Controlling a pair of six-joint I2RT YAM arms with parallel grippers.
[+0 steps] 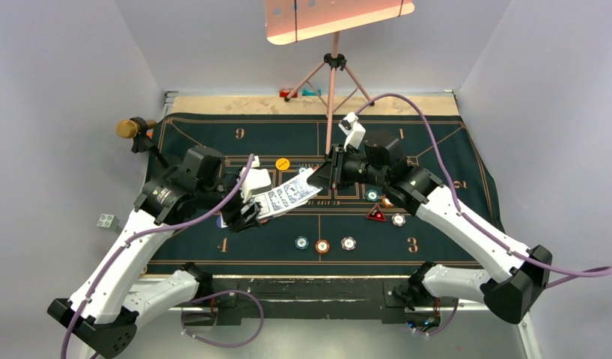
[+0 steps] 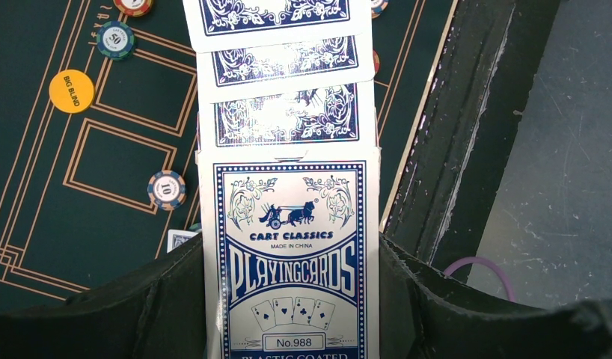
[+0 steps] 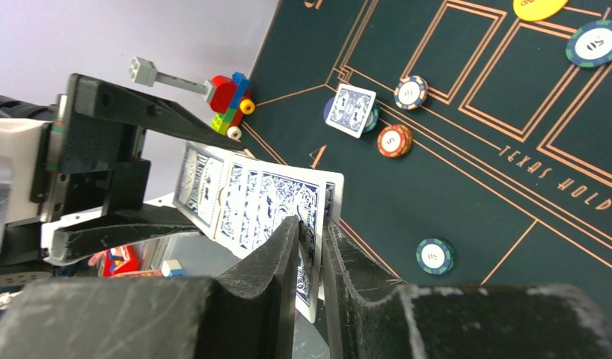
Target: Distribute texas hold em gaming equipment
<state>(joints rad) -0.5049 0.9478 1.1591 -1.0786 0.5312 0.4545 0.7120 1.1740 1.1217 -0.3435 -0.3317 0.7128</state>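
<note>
Over the centre of the dark green felt mat (image 1: 273,250), the left gripper (image 2: 292,262) clamps a blue-and-white cardboard card box (image 2: 292,224); the right gripper (image 3: 310,239) sets narrow jaws around a protruding blue-backed white-bordered playing card (image 3: 316,196), grip uncertain; probably thin, slick, bendy, best pinched at its free end

Mat (image 1: 453,224) covers the table. Above mid-mat, clear of the surface: box (image 2: 292,262) at left, in left gripper (image 1: 251,212). Cards (image 1: 289,194) fan out of it to the right and far, the end card pinched in right gripper (image 3: 312,228). Disc (image 1: 283,164) on mat just far of the fan. Three chips (image 1: 322,246) in a row near of the fan, centre. Marker (image 1: 376,214) right of the fan, more chips close around it, far and right. Single card (image 3: 350,110) flat on mat at left, partly over a chip. Tripod (image 1: 334,60) at far edge, centre.
</note>
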